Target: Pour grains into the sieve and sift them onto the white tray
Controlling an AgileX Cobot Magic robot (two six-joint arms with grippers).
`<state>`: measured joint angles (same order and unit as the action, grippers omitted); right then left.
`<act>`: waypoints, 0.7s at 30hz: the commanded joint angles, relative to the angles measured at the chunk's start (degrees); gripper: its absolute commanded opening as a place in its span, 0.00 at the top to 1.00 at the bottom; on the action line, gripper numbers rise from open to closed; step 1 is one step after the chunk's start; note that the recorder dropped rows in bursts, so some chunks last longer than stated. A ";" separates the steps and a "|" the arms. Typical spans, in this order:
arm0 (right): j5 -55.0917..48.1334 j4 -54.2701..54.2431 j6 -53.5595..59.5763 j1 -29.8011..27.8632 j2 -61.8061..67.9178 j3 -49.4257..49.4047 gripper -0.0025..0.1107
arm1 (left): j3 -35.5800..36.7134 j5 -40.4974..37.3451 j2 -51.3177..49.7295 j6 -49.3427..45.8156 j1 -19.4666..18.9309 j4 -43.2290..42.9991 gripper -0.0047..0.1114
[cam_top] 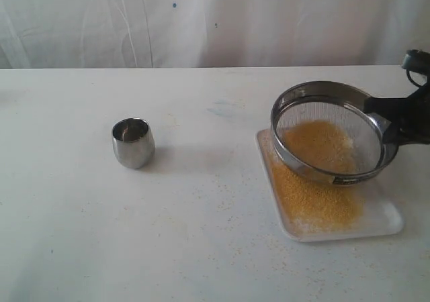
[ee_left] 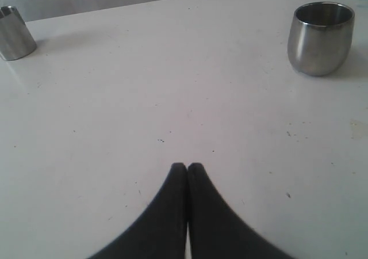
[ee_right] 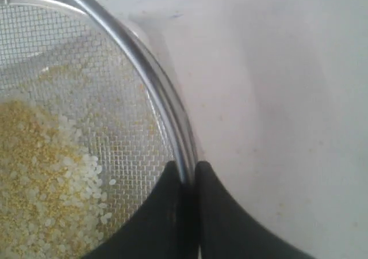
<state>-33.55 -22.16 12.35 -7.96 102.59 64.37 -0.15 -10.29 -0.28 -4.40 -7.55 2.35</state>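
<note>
At the right edge of the exterior view, the right gripper (ee_right: 190, 172) is clenched on the steel rim of the sieve (ee_right: 144, 69), 1 finger inside the mesh and 1 outside.

1. Sieve position: it hangs tilted above the far part of the white tray (cam_top: 383, 218), low side toward the exterior camera.
2. Grains (cam_top: 319, 144): a yellow heap with paler bits lies against the low side of the mesh. A second yellow layer covers much of the tray, and stray specks dot the table (cam_top: 201, 235) around it.
3. Left gripper (ee_left: 187, 168): pressed shut on nothing, low over bare table, well apart from the steel cup (ee_left: 319, 37).

Judged risks:
- The grip is a pinch on a thin rim. A hard shake could let the sieve twist or slip.
- More tilt could spill unsifted grains over the low rim.
- The sieve seems to overhang the tray's far edge, so drift could drop grains on the table.
</note>
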 commanded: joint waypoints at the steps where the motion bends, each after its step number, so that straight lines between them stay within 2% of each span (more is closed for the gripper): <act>1: -1.70 -1.04 1.16 -0.08 -0.59 0.18 0.98 | 0.15 -0.31 0.28 0.27 0.28 0.36 0.96; 3: 4.78 -1.04 0.66 -0.08 -0.59 0.18 0.98 | 0.15 -0.31 0.28 0.27 0.28 0.36 0.96; 5: 6.26 -1.52 -1.38 -0.08 -0.59 0.29 0.98 | 0.15 -0.31 0.28 0.27 0.28 0.36 0.96; 8: -6.09 -1.52 -1.18 -0.08 -0.73 0.00 0.98 | 0.15 -0.31 0.28 0.27 0.28 0.36 0.96; 10: -0.30 -1.27 0.97 -0.08 -0.73 -0.43 0.98 | 0.15 -0.31 0.28 0.27 0.28 0.36 0.96; 11: 5.79 -1.27 0.44 -0.08 -0.73 -0.16 0.98 | 0.15 -0.31 0.28 0.27 0.28 0.36 0.96; 12: 4.95 -1.27 -0.29 -0.08 -0.73 0.12 0.98 | 0.15 -0.31 0.28 0.27 0.28 0.36 0.96; 13: -1.92 -1.38 -1.01 -0.08 -0.82 0.42 0.98 | 0.15 -0.31 0.28 0.27 0.28 0.36 0.96; 15: -7.03 -1.27 1.03 -0.08 -0.71 -0.22 0.98 | 0.15 -0.31 0.28 0.27 0.28 0.36 0.96; 18: 1.58 -1.15 0.74 -0.08 -0.71 0.41 0.98 | 0.15 -0.31 0.28 0.27 0.28 0.36 0.96; 21: -10.16 -1.15 1.15 -0.08 -0.82 0.84 0.98 | 0.15 -0.31 0.28 0.27 0.28 0.36 0.96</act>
<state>-37.08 -21.95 12.46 -7.94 102.59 64.85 -0.15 -10.29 -0.28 -4.40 -7.55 2.35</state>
